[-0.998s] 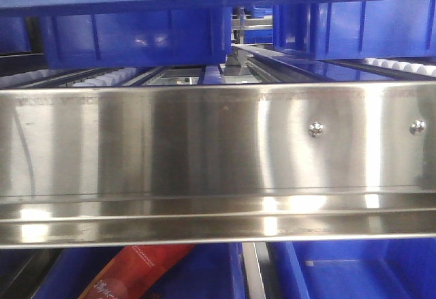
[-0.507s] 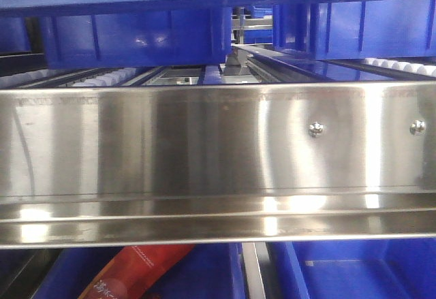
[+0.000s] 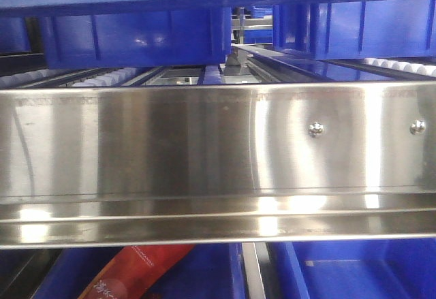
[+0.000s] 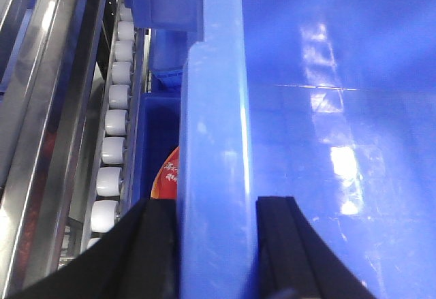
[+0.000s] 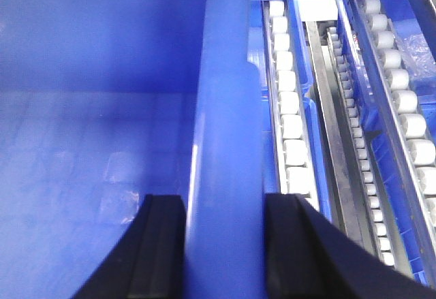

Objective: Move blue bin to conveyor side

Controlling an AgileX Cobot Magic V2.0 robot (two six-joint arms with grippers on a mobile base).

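Holding the bin (image 4: 340,108) by two opposite rims, I judge the step in hand is lifting it off the roller rack and carrying it. The conveyor shows in no view, so I cannot tell how far that is. My left gripper (image 4: 216,244) is clenched across the thick rolled rim (image 4: 214,74) at bottom centre of its frame, with one finger (image 4: 283,244) inside the wall and the other outside. My right gripper (image 5: 225,244) grasps the far rim likewise.

I'd raise both arms together and level. The plastic is glossy and smooth, and I expect the rim could slip between the pads if one side leads.

The rail (image 3: 218,142) spans mid-frame in the front view, brushed steel and mirror-bright, and I'd clear it before swinging. White rollers (image 5: 293,129), small hard cylinders, run up the right of the right wrist view. A red packet (image 3: 129,272) lies lower left in a crate (image 3: 211,272).
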